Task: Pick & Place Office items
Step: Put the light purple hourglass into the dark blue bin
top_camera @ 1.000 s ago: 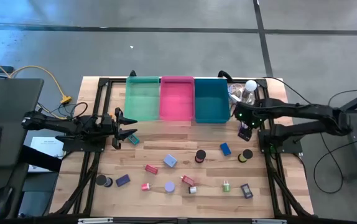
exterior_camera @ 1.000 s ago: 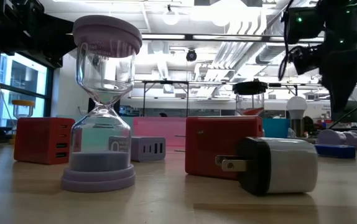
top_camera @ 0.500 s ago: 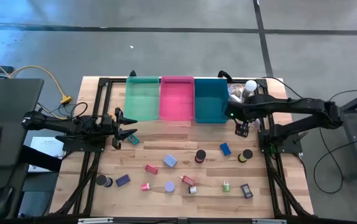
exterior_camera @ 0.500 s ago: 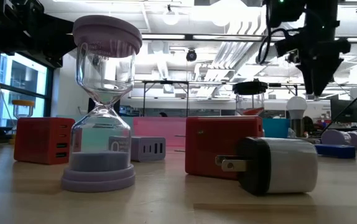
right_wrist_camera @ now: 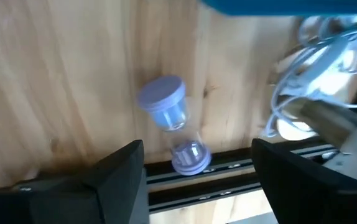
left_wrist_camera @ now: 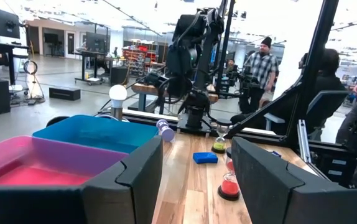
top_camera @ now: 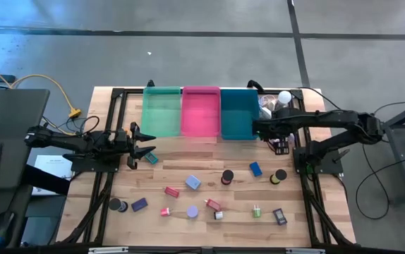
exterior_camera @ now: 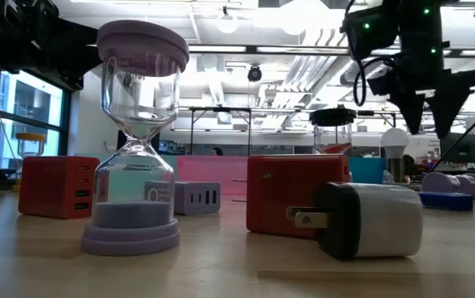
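Note:
Several small office items lie on the wooden table: a blue block (top_camera: 256, 168), dark rolls (top_camera: 227, 176) (top_camera: 279, 176), a lavender block (top_camera: 193, 183) and red pieces (top_camera: 172, 191). A lavender hourglass (right_wrist_camera: 173, 132) lies on its side against the table's black rail, right of the teal bin (top_camera: 239, 113). My right gripper (right_wrist_camera: 200, 158) (top_camera: 273, 139) (exterior_camera: 428, 124) hangs open above this hourglass, fingers pointing down, touching nothing. My left gripper (top_camera: 146, 150) (left_wrist_camera: 197, 162) waits open at the table's left, beside a small blue item (top_camera: 151, 159).
Green (top_camera: 161, 111), pink (top_camera: 200, 111) and teal bins stand in a row at the far edge. A white bulb (top_camera: 284, 97) with clear plastic clutter sits in the far right corner, close to my right arm. People (left_wrist_camera: 264, 62) stand in the room beyond the table.
My right gripper has moved toward the table's far edge and has turned about its wrist. In the low view its fingers showed as one point half a second ago and now stand apart.

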{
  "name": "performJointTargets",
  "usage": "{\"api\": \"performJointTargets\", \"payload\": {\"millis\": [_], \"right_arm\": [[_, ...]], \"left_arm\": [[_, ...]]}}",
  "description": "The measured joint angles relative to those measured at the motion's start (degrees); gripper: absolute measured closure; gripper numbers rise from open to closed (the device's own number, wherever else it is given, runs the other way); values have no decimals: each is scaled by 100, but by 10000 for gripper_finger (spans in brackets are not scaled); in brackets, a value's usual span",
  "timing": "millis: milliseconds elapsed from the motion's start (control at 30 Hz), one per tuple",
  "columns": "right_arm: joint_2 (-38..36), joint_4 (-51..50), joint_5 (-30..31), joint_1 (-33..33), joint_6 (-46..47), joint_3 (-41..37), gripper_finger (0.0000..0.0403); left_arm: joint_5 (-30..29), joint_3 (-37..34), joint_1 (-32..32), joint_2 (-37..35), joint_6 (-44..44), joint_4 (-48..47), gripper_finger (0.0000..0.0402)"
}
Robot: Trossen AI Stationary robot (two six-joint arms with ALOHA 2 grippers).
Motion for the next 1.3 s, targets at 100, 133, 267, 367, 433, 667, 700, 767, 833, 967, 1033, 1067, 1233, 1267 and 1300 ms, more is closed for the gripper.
{"api": "performJointTargets", "payload": {"millis": [100,133,267,367,433,667,700,767,833,967,1033,1067,1233,1267,1300], "right_arm": [[2,125,-235,-2,-4,-232,117],[2,159,-251,0,-6,-319,117],[2,486,-301,0,-141,-731,117],[2,756,-302,0,-236,-935,117],[2,869,-304,0,-238,-1009,117],[0,1136,-301,0,-260,-1149,117],[0,1204,-304,0,-262,-1199,117],[0,1340,-303,0,-271,-1320,117],[0,1460,-302,0,-366,-1464,117],[0,1748,-261,0,-469,-1717,117],[0,1911,-283,-2,-473,-1811,117],[0,1998,-280,-2,-486,-1846,117],[0,2199,-175,0,-562,-1888,117],[0,2185,-119,-2,-574,-1888,117],[0,2174,-56,-2,-594,-1888,117]], "left_arm": [[0,0,0,0,-8,0,215],[0,0,0,0,-8,0,215],[0,0,0,0,-8,-2,215],[0,0,1,0,-8,-2,215],[0,0,1,0,-8,-2,215],[0,0,2,0,-6,-2,215],[0,0,0,0,-5,-2,215],[0,0,1,0,-5,-2,215],[0,0,1,0,-5,-4,215],[0,0,0,0,-5,-4,215],[0,0,2,0,-5,-4,215],[0,0,0,0,-5,-4,215],[0,0,1,0,-5,-4,215],[-1,0,2,0,-5,-4,215],[0,0,0,0,-4,-4,215]]}}
